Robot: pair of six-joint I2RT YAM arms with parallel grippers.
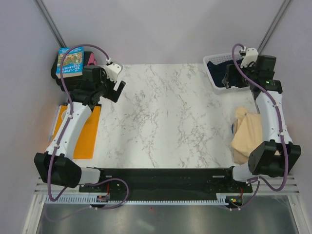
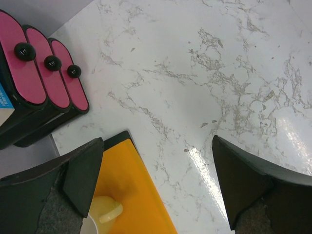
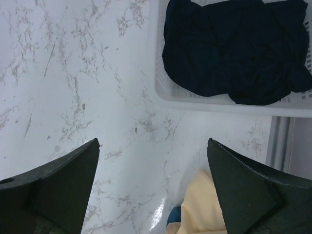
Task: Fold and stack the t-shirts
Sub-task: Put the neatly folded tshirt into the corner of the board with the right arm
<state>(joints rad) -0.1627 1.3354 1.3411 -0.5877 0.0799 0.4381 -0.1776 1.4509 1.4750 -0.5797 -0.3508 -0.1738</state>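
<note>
A heap of pale yellow and tan t-shirts [image 1: 247, 135] lies at the table's right edge, partly under the right arm. Its pale yellow edge [image 3: 201, 208] shows in the right wrist view, with a bit of blue cloth [image 3: 173, 215] under it. A dark navy t-shirt [image 3: 234, 48] lies crumpled in the white basket [image 3: 219, 103] at the back right. My right gripper [image 1: 233, 78] hovers open beside that basket, its jaws wide over bare table [image 3: 153, 165]. My left gripper [image 1: 116, 88] hangs open at the back left, over the table beside the orange sheet [image 2: 156, 165]. Neither holds anything.
A flat orange sheet [image 1: 84, 131] lies along the left edge, with a pale yellowish object [image 2: 106, 212] on it. A black box with pink drawer fronts [image 2: 46, 78] and a colourful book [image 1: 72, 61] on top stands at the back left corner.
</note>
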